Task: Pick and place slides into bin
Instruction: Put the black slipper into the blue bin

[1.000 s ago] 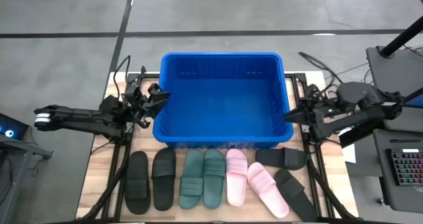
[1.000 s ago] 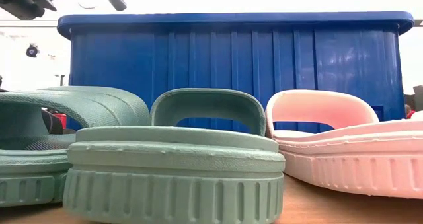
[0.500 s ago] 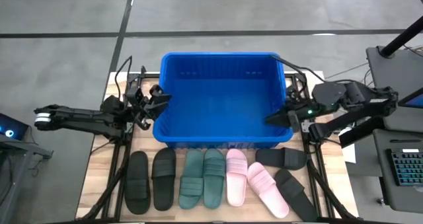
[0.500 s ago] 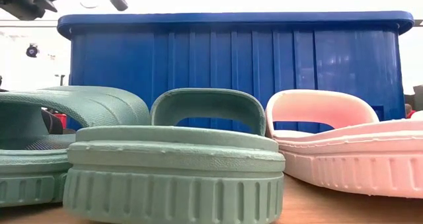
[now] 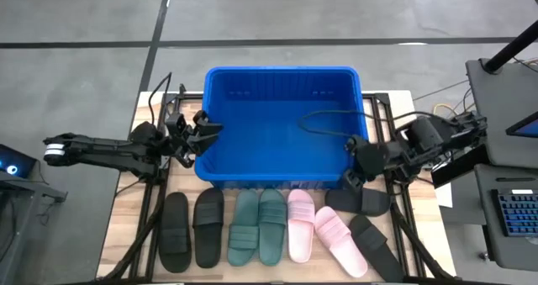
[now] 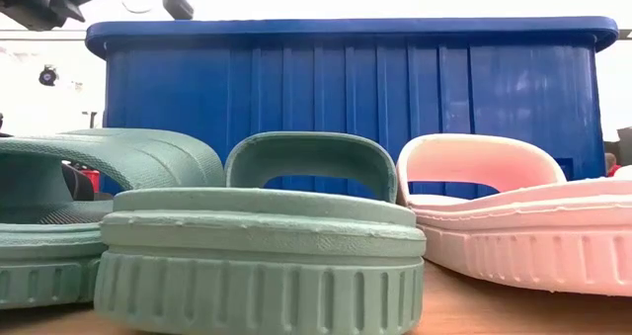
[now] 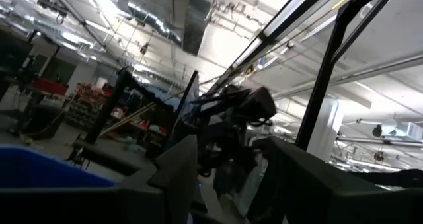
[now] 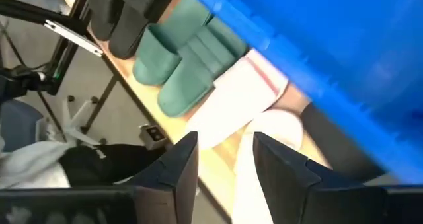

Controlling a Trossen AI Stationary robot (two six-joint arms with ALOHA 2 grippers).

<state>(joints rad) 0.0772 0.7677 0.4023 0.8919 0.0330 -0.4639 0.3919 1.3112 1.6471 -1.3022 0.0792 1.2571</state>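
Note:
The blue bin point(image 5: 282, 125) stands at the table's middle, holding no slides. Eight slides lie sole-down in a row along the near edge: two black point(image 5: 175, 232) point(image 5: 208, 226), two green point(image 5: 244, 226) point(image 5: 271, 224), two pink point(image 5: 300, 224) point(image 5: 340, 241) and two black point(image 5: 360, 201) point(image 5: 376, 247). My right gripper point(image 5: 353, 169) is open and empty, in the air at the bin's near right corner, above the right black slide; its wrist view point(image 8: 221, 164) looks down on the pink slides point(image 8: 244, 98). My left gripper point(image 5: 204, 132) is open and empty at the bin's left rim.
The bin's tall walls point(image 6: 346, 98) stand just behind the row of slides. A loose dark cable point(image 5: 324, 121) hangs over the bin's right part. Metal frame rails point(image 5: 151, 209) run along both table sides. A desk with a keyboard point(image 5: 513, 213) stands to the right.
My right gripper has swung from beside the bin's right wall over that wall, then toward the near edge, to the bin's near right corner, and has tipped down toward the slides. The slides and the bin have stayed put.

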